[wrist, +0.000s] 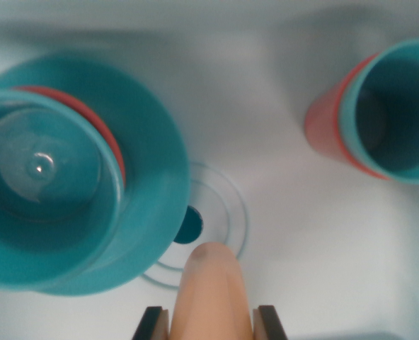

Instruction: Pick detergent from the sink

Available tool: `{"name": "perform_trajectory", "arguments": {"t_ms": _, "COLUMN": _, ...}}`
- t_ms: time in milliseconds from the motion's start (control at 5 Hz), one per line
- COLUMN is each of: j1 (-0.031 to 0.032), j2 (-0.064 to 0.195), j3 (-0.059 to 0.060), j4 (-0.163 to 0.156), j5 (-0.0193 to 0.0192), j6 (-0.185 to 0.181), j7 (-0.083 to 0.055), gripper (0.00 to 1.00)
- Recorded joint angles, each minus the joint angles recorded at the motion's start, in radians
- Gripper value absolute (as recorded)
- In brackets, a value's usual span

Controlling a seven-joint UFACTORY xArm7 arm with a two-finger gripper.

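Detergent bottle point(211, 294), peach-coloured and rounded at its tip, sits right at the bottom centre of the wrist view, poking up between the two dark fingers point(151, 324) of the gripper point(211, 324). The jaws stand one on each side of the bottle, tight against its flanks, and they look to be pinching it, with no gap showing on either side. The bottle's tip reaches up to the drain point(190, 225), overlapping the lower edge of the clear ring around that dark teal hole.

Taking the drain as our marker: it lies in the pale floor of the sink point(301, 241), just above the bottle's tip. To the drain's left, on the wrist view's left, a big teal bowl point(149, 177) covers part of the ring, and inside it stands a teal cup point(50, 188) with a red band point(89, 120) along its rim. The inside of that cup shows a glossy, see-through bottom. Far to the drain's upper right, well apart from everything else, a second cup point(390, 110), teal inside and red on the outside, stands on the sink floor near the picture's right edge, partly cut off.

The whole picture is a bit soft and blurred, so fine detail on the bottle's surface cannot be made out.
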Motion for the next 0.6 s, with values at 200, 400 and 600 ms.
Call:
{"name": "perform_trajectory", "arguments": {"t_ms": 200, "j1": 0.0000, "j2": 0.000, "j3": 0.000, "j4": 0.000, "j5": 0.0000, "j6": 0.000, "j7": 0.000, "gripper": 1.00}}
{"name": "perform_trajectory", "arguments": {"t_ms": 400, "j1": 0.0005, "j2": -0.009, "j3": 0.000, "j4": 0.020, "j5": 0.0003, "j6": 0.029, "j7": -0.002, "gripper": 1.00}}
{"name": "perform_trajectory", "arguments": {"t_ms": 600, "j1": 0.0005, "j2": -0.009, "j3": 0.000, "j4": 0.020, "j5": 0.0003, "j6": 0.029, "j7": -0.002, "gripper": 1.00}}
